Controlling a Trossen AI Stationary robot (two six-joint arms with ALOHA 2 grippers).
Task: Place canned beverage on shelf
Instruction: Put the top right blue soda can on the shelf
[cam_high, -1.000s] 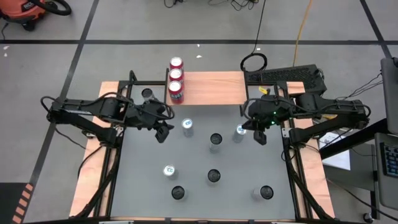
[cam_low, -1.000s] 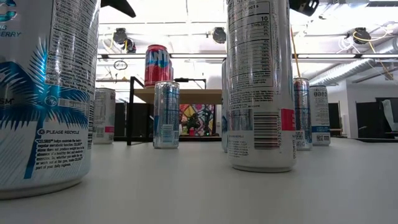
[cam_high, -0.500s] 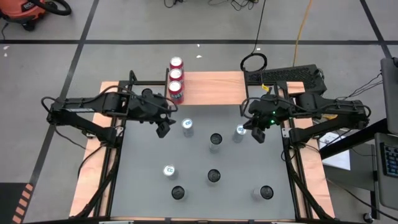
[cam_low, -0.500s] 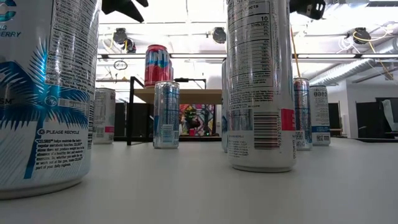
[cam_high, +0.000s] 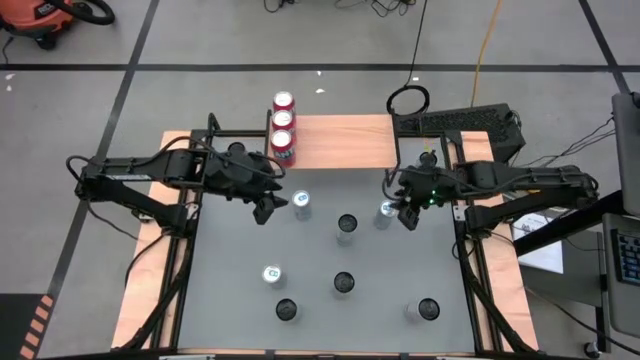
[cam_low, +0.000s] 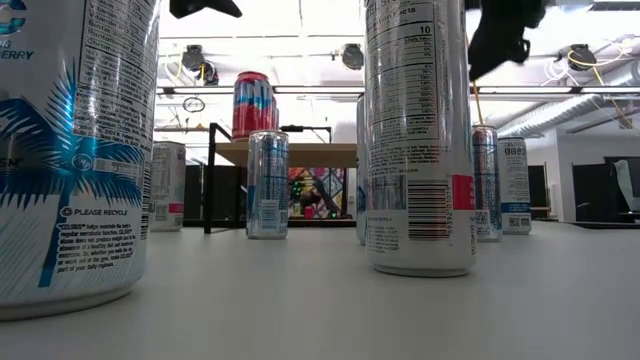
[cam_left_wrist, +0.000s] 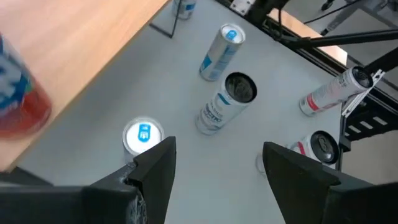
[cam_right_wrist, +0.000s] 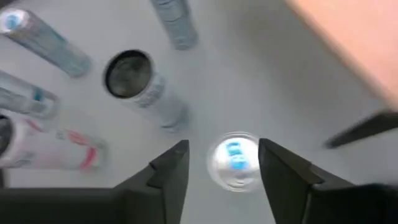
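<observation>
Hovering above the grey table (cam_high: 230, 300), both grippers have their fingers spread and hold nothing. The left gripper (cam_high: 266, 208) hangs just beside a blue-topped can (cam_high: 301, 203); the right gripper (cam_high: 405, 215) hangs over another blue-topped can (cam_high: 385, 212). At the table's far edge stands the wooden shelf (cam_high: 340, 142), with three red cans (cam_high: 283, 126) lined up at its left end.
</observation>
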